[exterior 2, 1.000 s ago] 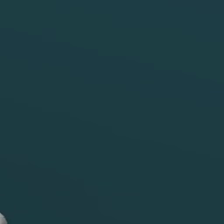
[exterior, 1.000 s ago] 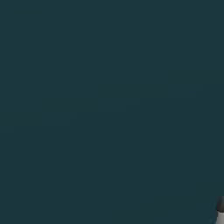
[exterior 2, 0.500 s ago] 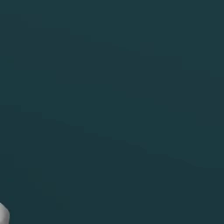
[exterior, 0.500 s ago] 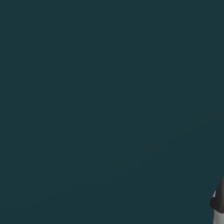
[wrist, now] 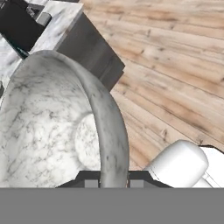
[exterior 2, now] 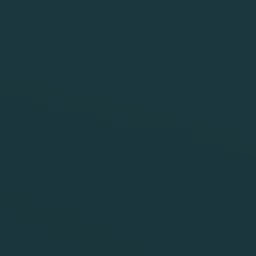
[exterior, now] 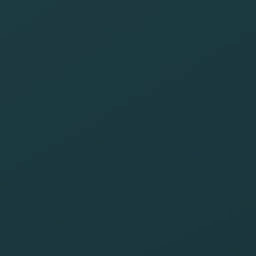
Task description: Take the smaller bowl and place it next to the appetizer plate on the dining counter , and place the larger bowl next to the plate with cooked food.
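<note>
The gripper (wrist: 113,183) stands clamped on the rim of the smaller bowl (wrist: 48,131), one dark finger (wrist: 91,183) inside the wall and the other outside it, the marbled grey-white bowl held up in the air above the wood-plank floor (wrist: 175,65). Beyond the bowl, a marble-topped counter (wrist: 59,19) on a dark grey base juts in at the far left. Both base views look onto a flat dark teal surface (exterior: 128,128).
</note>
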